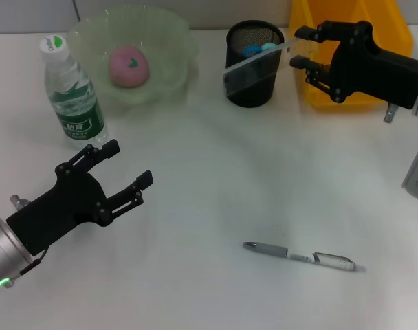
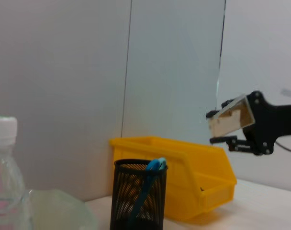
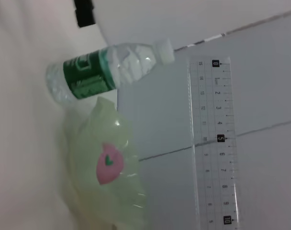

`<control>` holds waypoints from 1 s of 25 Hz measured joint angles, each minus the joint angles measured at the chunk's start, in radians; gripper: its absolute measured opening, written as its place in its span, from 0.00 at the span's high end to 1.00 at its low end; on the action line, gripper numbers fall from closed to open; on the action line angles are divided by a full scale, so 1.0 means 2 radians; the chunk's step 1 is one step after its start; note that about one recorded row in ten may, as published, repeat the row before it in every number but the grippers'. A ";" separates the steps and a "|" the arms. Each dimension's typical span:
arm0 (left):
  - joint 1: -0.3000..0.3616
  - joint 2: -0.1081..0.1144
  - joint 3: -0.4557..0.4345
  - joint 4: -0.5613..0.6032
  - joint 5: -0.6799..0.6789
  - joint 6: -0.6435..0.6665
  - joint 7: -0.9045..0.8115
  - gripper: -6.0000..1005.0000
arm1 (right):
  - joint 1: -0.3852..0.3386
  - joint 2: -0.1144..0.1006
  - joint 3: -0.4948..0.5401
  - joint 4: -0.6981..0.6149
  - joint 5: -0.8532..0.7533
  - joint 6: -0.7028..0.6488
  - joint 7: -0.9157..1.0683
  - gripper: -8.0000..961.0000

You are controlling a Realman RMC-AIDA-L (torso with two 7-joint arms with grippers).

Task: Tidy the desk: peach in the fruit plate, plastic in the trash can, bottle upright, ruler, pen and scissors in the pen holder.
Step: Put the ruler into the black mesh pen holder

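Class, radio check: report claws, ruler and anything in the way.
Right claw shut on ruler above pen holder. Left claw open, idle, near bottle. Pen on desk. Nothing blocking.

I see a clear, glossy plastic ruler (image 1: 260, 58) and a black wire-mesh metal pen holder (image 1: 254, 63). The fruit plate (image 1: 169, 42) looks like translucent green plastic, the tabletop (image 1: 216, 179) smooth, matt white.

One clear plastic water bottle with a green label (image 1: 73, 93). One pale green translucent fruit plate (image 1: 171, 65), with one pink peach (image 1: 129, 66) in it. One black mesh pen holder (image 1: 254, 65). One clear plastic ruler (image 1: 254, 60). One yellow plastic bin (image 1: 326, 69). One silver pen (image 1: 300, 256). Two black robot hands: left (image 1: 126, 168), right (image 1: 300, 48).
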 joint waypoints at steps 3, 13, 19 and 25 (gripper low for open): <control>-0.003 0.000 0.002 -0.003 0.000 -0.007 0.001 0.18 | 0.000 0.000 0.000 -0.001 0.005 0.002 -0.036 0.60; -0.014 -0.002 0.000 -0.021 0.000 -0.027 0.026 0.18 | 0.011 0.000 -0.002 0.002 0.036 0.012 -0.201 0.60; -0.020 -0.002 0.000 -0.021 -0.001 -0.039 0.026 0.18 | 0.019 -0.001 -0.001 0.002 0.036 0.026 -0.263 0.60; -0.027 -0.002 0.000 -0.021 -0.001 -0.051 0.026 0.18 | 0.020 0.000 -0.010 0.005 0.074 0.052 -0.357 0.60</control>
